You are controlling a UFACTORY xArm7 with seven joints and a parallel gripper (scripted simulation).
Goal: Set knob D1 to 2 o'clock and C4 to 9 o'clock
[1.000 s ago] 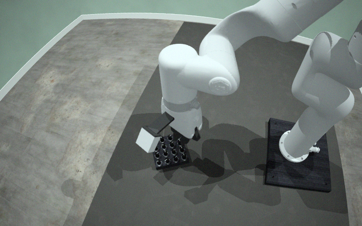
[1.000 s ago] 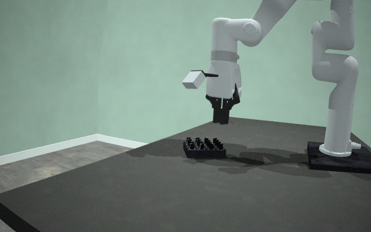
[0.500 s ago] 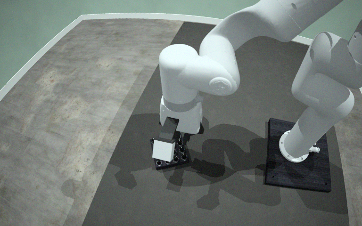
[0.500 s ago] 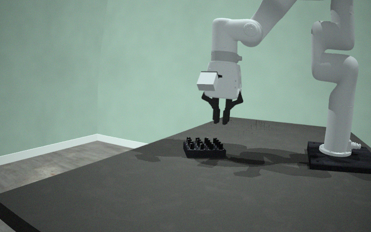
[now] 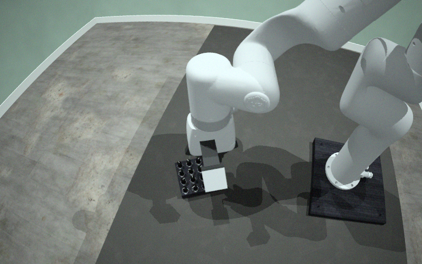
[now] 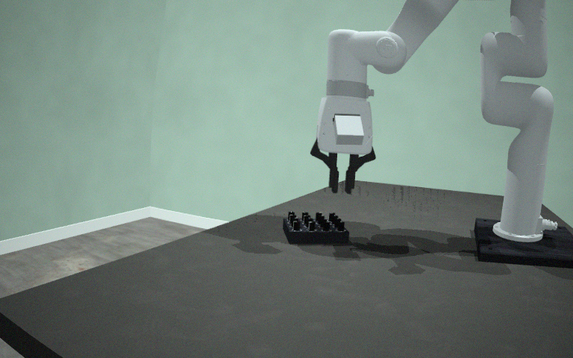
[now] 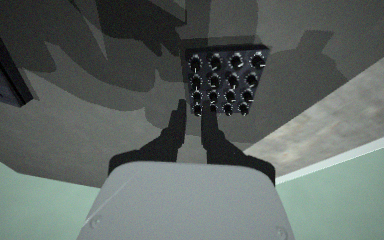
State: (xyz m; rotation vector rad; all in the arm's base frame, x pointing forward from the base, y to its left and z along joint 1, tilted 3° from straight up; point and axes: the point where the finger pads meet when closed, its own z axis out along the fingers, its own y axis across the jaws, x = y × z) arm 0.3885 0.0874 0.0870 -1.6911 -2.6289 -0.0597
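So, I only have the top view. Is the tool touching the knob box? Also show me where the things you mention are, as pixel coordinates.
Observer: No. The exterior view shows the tool (image 6: 342, 192) (image 7: 194, 109) above the knob box (image 5: 183, 196) (image 6: 318, 237) (image 7: 225, 50), with a visible gap beneath the fingertips.

Operator: Anything between the fingers?

Observer: Nothing. Exterior and wrist both show them slightly apart, a bare gap between.

Operator: The white block hides part of the box. How many knobs?

Observer: Sixteen knobs (image 5: 195, 187) (image 6: 325, 225) (image 7: 233, 79), four by four in the wrist view, one partly behind a finger.

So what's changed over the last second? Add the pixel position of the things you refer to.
The gripper (image 5: 224, 137) (image 6: 341, 192) (image 7: 194, 109) has turned counter-clockwise seen from above, swinging its white block (image 5: 214, 179) (image 6: 348, 128) from the top view's left toward the lower right. Nothing was gripped or released. The knob box (image 5: 198, 194) (image 6: 317, 238) (image 7: 223, 70) stayed put, and the upper arm looks unchanged.
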